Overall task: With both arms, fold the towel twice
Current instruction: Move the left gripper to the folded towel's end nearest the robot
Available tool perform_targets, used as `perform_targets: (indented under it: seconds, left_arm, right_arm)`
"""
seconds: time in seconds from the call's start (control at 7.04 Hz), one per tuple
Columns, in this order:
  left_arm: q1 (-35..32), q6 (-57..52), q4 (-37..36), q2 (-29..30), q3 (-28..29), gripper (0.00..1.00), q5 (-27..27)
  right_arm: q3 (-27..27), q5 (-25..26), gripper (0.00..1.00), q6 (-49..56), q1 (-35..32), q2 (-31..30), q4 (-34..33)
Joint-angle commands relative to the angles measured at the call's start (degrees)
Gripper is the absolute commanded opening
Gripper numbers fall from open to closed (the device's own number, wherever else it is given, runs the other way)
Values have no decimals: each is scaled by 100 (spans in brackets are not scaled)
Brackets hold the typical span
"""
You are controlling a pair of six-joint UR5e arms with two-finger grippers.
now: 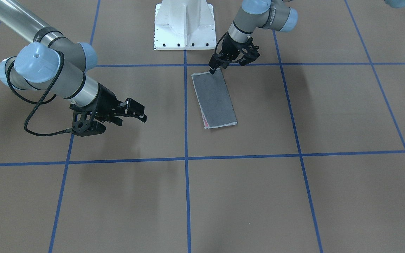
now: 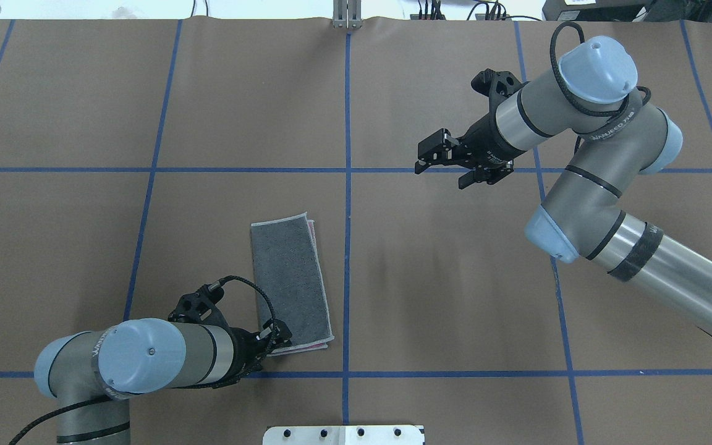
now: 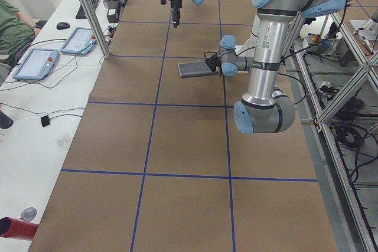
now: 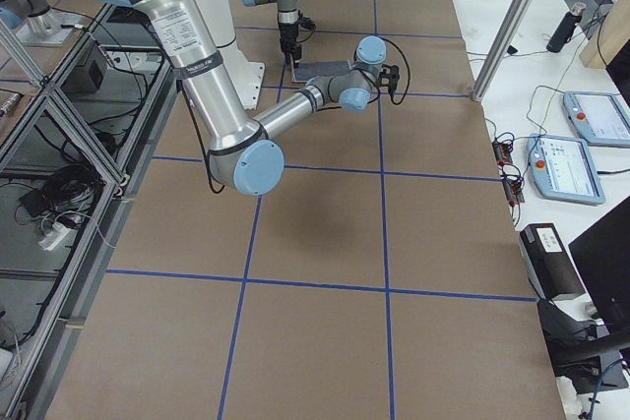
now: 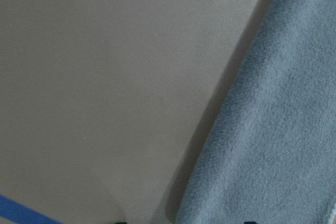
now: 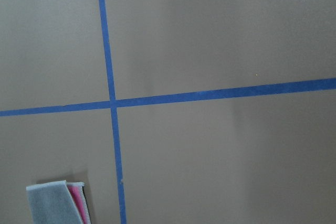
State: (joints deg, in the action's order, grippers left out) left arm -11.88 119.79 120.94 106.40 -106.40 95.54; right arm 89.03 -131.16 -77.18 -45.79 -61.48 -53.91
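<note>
I see the towel [image 2: 292,281] folded into a narrow strip, dark grey face up, pink peeking along one edge, lying flat at lower centre. My left arm [image 2: 146,355] reaches its bottom corner; my right arm [image 2: 584,179] hangs at upper right.

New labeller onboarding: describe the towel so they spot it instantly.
On the brown table with blue tape grid, look ahead of the white pedestal base, robot's left side. The folded rectangular terry towel lies flat at the black left end effector: dark grey up, light grey edging, pink peeking out.
</note>
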Motion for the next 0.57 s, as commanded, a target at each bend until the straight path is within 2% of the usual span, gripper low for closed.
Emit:
perform_targets:
  seconds: [0.0,0.14,0.28,0.43]
  left_arm:
    - [2,0,0,21,14,43,9]
    - [2,0,0,13,-3,22,9]
    - [-7,17,-9,4,-30,9,9]
    - [-16,200,-9,-5,-47,1,9]
  right_arm:
    - [-26,-6,100,1,0,-5,3]
    - [-79,-6,100,1,0,4,12]
    - [-96,-6,100,18,0,4,12]
    - [-97,3,100,27,9,4,12]
